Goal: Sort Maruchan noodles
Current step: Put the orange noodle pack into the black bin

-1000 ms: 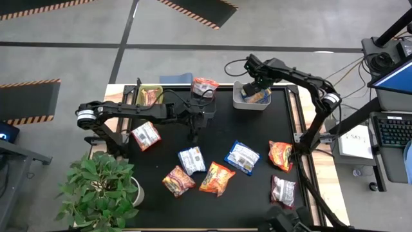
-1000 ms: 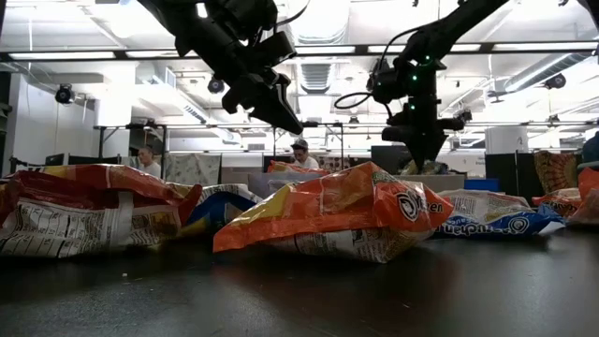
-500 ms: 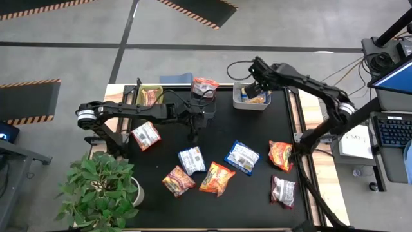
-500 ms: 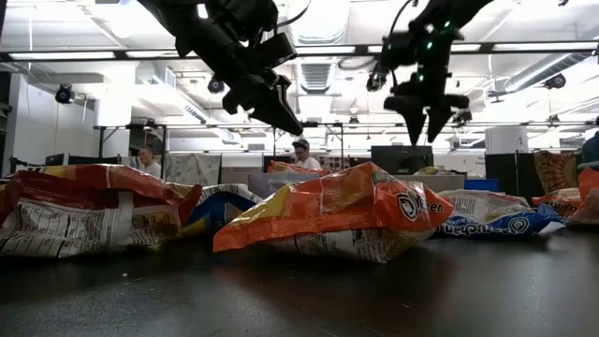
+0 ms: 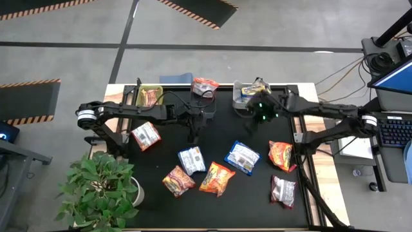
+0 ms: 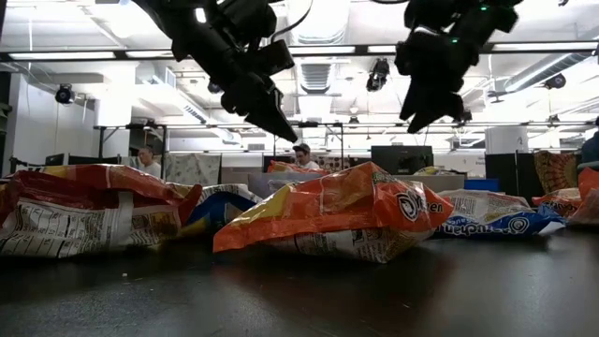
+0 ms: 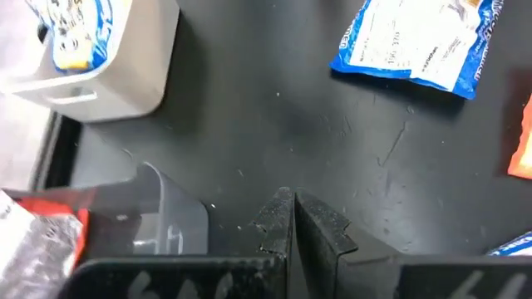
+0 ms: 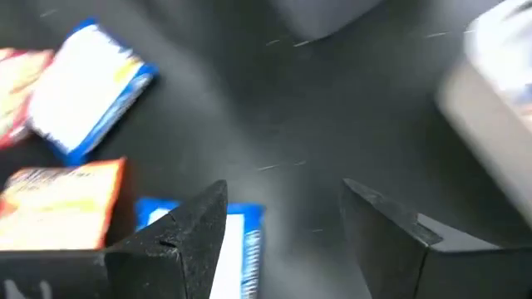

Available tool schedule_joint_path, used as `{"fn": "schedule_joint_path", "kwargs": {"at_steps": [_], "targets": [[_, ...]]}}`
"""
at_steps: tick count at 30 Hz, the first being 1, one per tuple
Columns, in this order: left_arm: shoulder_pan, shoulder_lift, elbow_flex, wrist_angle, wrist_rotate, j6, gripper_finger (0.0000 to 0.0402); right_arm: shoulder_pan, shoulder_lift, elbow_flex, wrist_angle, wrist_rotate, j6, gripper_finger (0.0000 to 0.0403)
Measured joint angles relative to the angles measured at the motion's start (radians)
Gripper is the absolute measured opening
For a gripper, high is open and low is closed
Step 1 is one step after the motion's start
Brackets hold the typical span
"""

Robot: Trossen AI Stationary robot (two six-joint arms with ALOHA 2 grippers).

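Observation:
Several Maruchan packets lie flat on the black table: a white-and-red one (image 5: 146, 135), a silver one (image 5: 192, 160), a blue one (image 5: 242, 156), orange-red ones (image 5: 216, 178) (image 5: 178, 181) (image 5: 280, 155) and a red-and-white one (image 5: 283, 191). My left gripper (image 5: 193, 132) (image 7: 291, 208) hangs shut above bare table, near the grey plastic bin (image 5: 205, 87). My right gripper (image 5: 251, 121) (image 8: 284, 187) is open and holds nothing, above the table just on the near side of the white bin (image 5: 251, 96). A blue-and-yellow packet (image 7: 75, 29) lies in that bin.
A green bin (image 5: 149, 95) at the far left holds a packet, and the grey plastic bin holds a red-and-white one. A potted plant (image 5: 103, 190) stands off the table's near-left corner. Bare table lies between the bins and the row of packets. People sit in the room behind (image 6: 301, 154).
My right gripper has risen out of the white bin and swung toward the table's near edge and left, over bare table. The blue-and-yellow packet has stayed in the bin.

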Motion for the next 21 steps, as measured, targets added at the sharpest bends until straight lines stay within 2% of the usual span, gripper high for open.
{"fn": "schedule_joint_path", "kwargs": {"at_steps": [7,13,16,21], "targets": [[-0.016,0.000,-0.004,0.001,0.003,-0.123,0.0000,0.128,-0.002,-0.140,0.111,-0.048,0.051,0.0218],[-0.061,0.000,-0.004,0.001,0.086,-0.188,0.0000,0.227,0.027,-0.159,0.119,-0.068,0.104,0.0195],[-0.093,0.000,-0.004,0.001,0.089,-0.199,0.0000,0.257,0.027,-0.129,0.016,-0.079,0.182,0.0181],[-0.132,0.000,-0.004,0.001,0.089,-0.183,0.0000,0.278,0.029,-0.007,-0.317,-0.086,0.415,0.0174]]}}
